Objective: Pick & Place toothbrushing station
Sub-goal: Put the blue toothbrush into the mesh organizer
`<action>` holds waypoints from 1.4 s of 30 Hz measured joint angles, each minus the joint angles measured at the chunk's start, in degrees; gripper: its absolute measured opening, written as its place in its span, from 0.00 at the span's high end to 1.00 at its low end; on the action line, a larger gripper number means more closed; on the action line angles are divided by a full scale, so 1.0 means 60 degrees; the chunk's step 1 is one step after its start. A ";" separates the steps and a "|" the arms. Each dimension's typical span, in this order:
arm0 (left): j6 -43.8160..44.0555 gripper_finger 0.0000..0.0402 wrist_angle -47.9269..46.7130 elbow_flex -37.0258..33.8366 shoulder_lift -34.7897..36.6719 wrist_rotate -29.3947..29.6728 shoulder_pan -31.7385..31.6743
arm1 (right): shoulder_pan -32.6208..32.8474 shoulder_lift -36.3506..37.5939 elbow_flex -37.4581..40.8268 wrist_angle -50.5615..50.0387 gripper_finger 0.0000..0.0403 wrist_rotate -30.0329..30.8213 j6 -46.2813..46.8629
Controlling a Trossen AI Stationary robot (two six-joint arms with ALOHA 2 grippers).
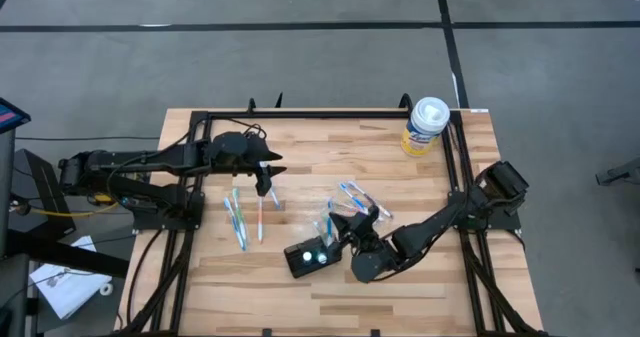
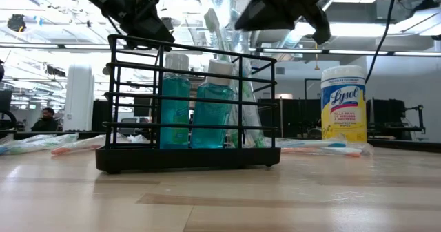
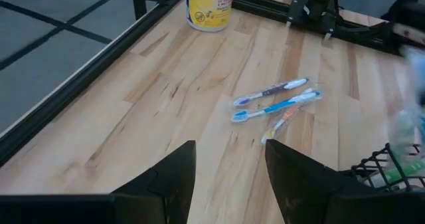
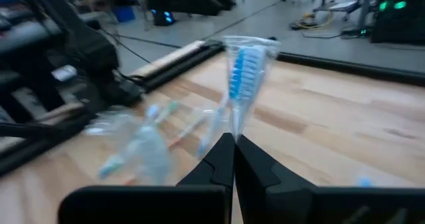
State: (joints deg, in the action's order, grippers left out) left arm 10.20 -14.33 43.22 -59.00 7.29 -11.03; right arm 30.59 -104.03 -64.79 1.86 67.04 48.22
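We see the station point(image 1: 312, 256), a black wire rack with two teal bottles point(image 2: 191, 104) in it, standing near the front middle of the table point(image 1: 330, 152). In the low view it sits flat on the wood, with wrapped toothbrushes rising behind its bars.

The right gripper point(image 1: 337, 224) hangs just above the station's far edge. Its fingers point(image 4: 222, 159) are pressed together on a wrapped toothbrush point(image 4: 240, 74), whose blue bristles stand upright in clear plastic right above the fingertips.

The left gripper point(image 1: 266, 185) hovers over the table left of centre, its fingers point(image 3: 174, 174) spread apart with nothing between them. Just beneath and beside it lie several loose toothbrushes point(image 1: 238, 217) in a row on the wood, well to the left of the station.

A second small cluster of toothbrushes point(image 1: 362, 199) lies just beyond the right gripper; the left wrist view shows them point(image 3: 275, 104) side by side on the bare wood.

A wipes canister point(image 1: 425, 125), white and yellow, stands at the far right corner of the table, well apart from everything else.
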 joint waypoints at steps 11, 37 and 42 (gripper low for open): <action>0.0114 0.56 0.0120 0.0000 0.0000 0.0040 0.0000 | -0.0094 -0.0130 -0.0011 0.2513 1.00 -0.0347 -0.3067; -0.0645 0.56 0.0207 0.0000 0.0004 0.0495 0.0004 | 0.0731 -0.1453 -0.0014 0.3661 1.00 0.0463 -0.3308; -0.0646 0.56 0.0205 0.0000 0.0004 0.0496 0.0004 | 0.0830 -0.1460 -0.0011 0.3668 1.00 0.0634 -0.3379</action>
State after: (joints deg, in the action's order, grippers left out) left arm 6.33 -13.10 43.22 -58.98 10.26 -11.00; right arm 35.57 -112.79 -64.86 23.86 70.84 27.95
